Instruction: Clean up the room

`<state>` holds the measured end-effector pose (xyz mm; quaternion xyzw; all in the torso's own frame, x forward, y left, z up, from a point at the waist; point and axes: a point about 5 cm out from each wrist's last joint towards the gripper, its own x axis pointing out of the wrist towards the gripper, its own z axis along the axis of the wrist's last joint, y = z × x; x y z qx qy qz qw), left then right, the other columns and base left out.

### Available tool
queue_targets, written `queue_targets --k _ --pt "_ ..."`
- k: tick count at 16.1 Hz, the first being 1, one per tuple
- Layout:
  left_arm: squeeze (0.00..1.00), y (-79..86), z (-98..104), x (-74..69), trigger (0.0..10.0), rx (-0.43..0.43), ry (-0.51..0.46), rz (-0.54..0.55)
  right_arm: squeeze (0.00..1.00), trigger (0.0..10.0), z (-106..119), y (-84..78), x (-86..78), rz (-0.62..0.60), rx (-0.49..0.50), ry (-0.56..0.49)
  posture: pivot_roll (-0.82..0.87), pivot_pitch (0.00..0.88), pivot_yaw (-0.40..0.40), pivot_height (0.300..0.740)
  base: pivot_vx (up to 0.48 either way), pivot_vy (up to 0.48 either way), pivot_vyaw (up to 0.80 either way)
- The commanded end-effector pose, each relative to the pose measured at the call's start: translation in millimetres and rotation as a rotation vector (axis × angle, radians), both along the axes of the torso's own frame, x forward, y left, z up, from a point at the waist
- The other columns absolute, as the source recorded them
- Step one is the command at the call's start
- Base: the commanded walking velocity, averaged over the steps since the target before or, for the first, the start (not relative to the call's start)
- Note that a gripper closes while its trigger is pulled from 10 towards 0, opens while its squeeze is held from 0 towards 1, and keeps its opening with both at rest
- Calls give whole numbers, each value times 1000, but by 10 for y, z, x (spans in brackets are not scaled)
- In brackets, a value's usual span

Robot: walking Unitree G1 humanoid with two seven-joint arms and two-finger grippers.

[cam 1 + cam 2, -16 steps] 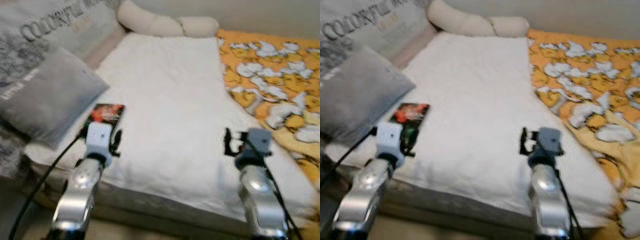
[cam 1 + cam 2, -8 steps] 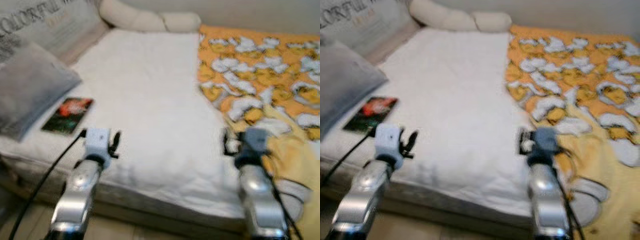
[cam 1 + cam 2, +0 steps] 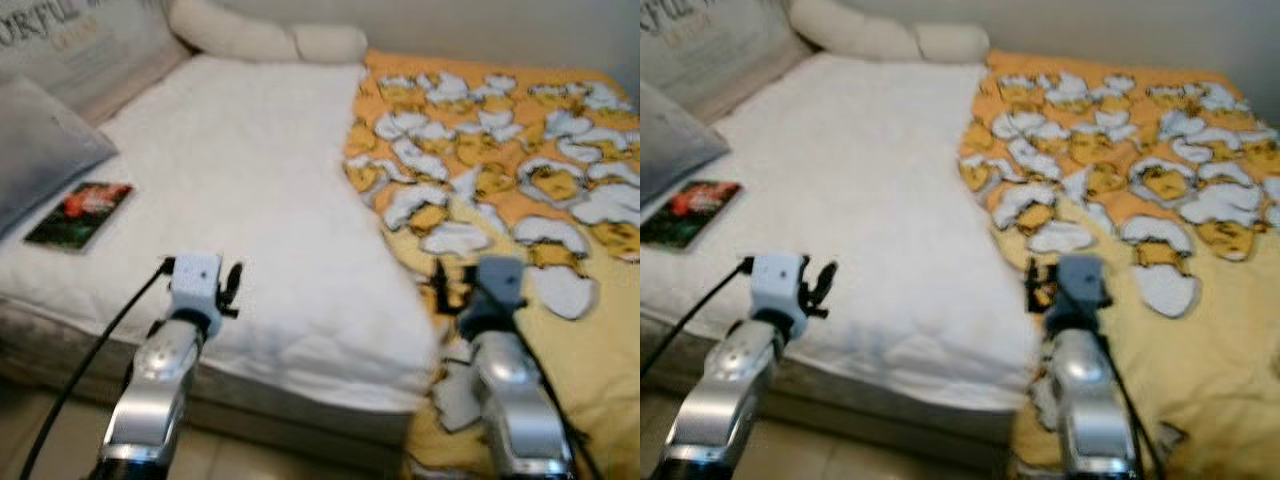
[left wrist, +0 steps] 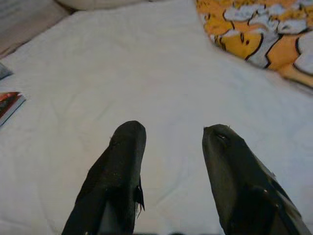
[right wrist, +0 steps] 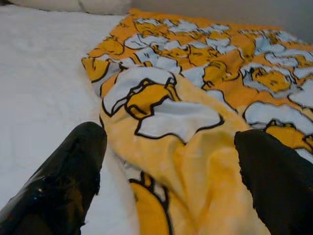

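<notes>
A bed with a white sheet (image 3: 250, 180) lies before me. A yellow-orange blanket (image 3: 500, 170) with a white cartoon print covers its right side and hangs over the near edge. A book with a red and dark cover (image 3: 78, 213) lies flat on the sheet at the left. My left gripper (image 3: 232, 288) is open above the sheet's near edge, its fingers (image 4: 122, 147) empty. My right gripper (image 3: 445, 290) is open over the blanket's near left edge (image 5: 161, 161), holding nothing.
A grey pillow (image 3: 40, 145) and a printed cushion (image 3: 80, 40) lean at the bed's left. A cream bolster (image 3: 260, 40) lies along the far end by the wall. Pale floor (image 3: 40, 420) shows below the mattress edge.
The camera has swung right, so the whole bed has slid left in view. More blanket shows; my right gripper is now over its edge. Both arms have moved with the camera.
</notes>
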<state>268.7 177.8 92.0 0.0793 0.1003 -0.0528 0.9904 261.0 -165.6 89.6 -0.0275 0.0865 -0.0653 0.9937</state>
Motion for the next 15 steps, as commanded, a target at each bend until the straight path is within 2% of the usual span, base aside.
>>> queue_targets --k 1,4,7,8,15 --pt "0 -18 42 18 10000 4 -19 -5 1000 10000 32 -53 -2 -11 -9 -6 -47 0 44 740 0 -458 0" --pt "0 -28 49 22 10000 5 -20 -8 1000 10000 47 27 -11 79 8 -14 -47 0 44 740 0 -454 469" --pt "0 -24 47 21 10000 5 -20 -10 1000 10000 12 42 -20 83 -2 10 -47 0 44 740 0 -455 800" --pt "0 -22 46 20 10000 6 -20 -10 1000 10000 -1 35 -21 77 1 17 -47 0 44 740 0 -420 0" --pt "0 -24 42 25 10000 6 -22 -14 1000 10000 -42 1 -37 53 35 45 -46 0 45 740 0 0 0"
